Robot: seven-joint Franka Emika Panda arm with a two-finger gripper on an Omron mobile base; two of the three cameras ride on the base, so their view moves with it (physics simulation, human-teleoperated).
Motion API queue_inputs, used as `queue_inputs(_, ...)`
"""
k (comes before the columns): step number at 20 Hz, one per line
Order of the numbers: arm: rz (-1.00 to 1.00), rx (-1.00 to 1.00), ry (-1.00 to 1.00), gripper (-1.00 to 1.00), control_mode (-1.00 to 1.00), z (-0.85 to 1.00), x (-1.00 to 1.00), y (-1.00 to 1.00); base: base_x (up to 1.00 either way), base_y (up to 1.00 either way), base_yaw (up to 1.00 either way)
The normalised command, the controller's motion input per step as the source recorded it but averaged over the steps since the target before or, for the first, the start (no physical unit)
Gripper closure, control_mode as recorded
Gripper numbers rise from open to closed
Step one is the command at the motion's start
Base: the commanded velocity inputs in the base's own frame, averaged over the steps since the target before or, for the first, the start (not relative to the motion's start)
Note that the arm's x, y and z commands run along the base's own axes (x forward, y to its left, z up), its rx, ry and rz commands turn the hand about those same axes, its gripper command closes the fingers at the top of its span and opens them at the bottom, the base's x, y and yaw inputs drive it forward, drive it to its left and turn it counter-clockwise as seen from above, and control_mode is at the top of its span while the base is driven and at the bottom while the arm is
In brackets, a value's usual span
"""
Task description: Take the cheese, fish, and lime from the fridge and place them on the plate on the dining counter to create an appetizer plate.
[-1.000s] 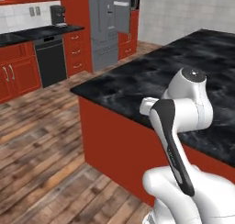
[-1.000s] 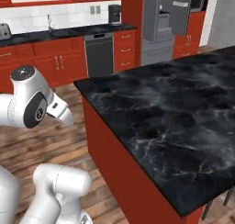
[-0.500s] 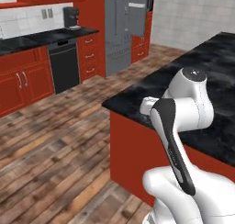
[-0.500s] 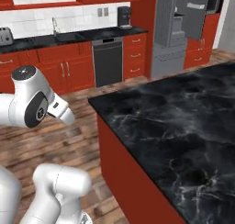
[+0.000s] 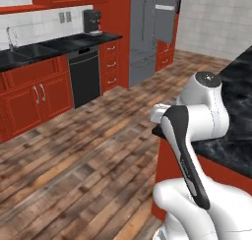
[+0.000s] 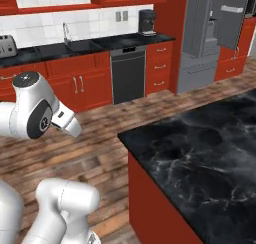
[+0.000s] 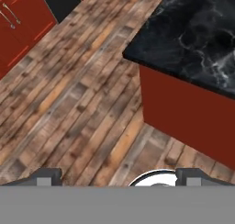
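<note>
The tall grey fridge (image 5: 142,37) (image 6: 197,38) stands across the room against the far wall, one door swung open with white bins showing. A corner of the black marble dining counter (image 5: 238,111) (image 6: 200,153) (image 7: 193,30) on its red base lies close to my arm. My gripper (image 7: 119,179) is open with nothing between its fingertips. It points down at the wooden floor beside the counter corner. The cheese, fish, lime and plate are out of view.
Red cabinets with a black worktop run along the left wall, holding a black dishwasher (image 5: 84,79) (image 6: 128,78), a coffee machine (image 5: 92,21) (image 6: 147,22) and a toaster (image 6: 6,47). Open wooden floor (image 5: 98,145) stretches between me and the fridge.
The base has driven on, so the whole scene has shifted: the fridge and wall cabinets look nearer and the counter has slid right. The arm's pose and the open gripper are unchanged.
</note>
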Motion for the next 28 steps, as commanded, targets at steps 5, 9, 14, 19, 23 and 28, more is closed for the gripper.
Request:
queue_inputs(5, 0.0, 0.0, 0.0, -1.0, 1.0, 0.0, 0.0, 0.0, 1.0, 1.0, -0.04)
queue_inputs(9, 0.0, 0.0, 0.0, -1.0, 1.0, 0.0, 0.0, 0.0, 1.0, 1.0, -0.18)
queue_inputs(14, 0.0, 0.0, 0.0, -1.0, 1.0, 0.0, 0.0, 0.0, 1.0, 1.0, -0.45)
queue_inputs(19, 0.0, 0.0, 0.0, -1.0, 1.0, 0.0, 0.0, 0.0, 1.0, 1.0, -0.66)
queue_inputs(23, 0.0, 0.0, 0.0, -1.0, 1.0, 0.0, 0.0, 0.0, 1.0, 1.0, -0.64)
queue_inputs(28, 0.0, 0.0, 0.0, -1.0, 1.0, 0.0, 0.0, 0.0, 1.0, 1.0, -0.5)
